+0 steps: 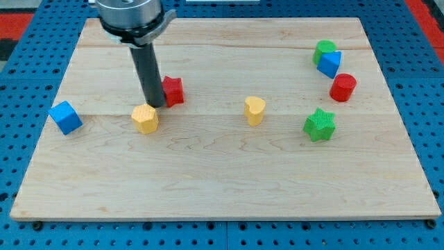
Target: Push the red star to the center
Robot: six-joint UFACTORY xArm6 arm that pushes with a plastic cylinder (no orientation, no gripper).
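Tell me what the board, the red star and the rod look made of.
Board: pale wood, matt, with visible grain and plank seams. Red star: probably plastic, with a solid, even colour. Rod: dark, smooth, slightly glossy, metal or plastic; my tip sits beside the star's left.

A robotics lab: a wooden board sits on a blue perforated mounting plate with coloured test blocks.
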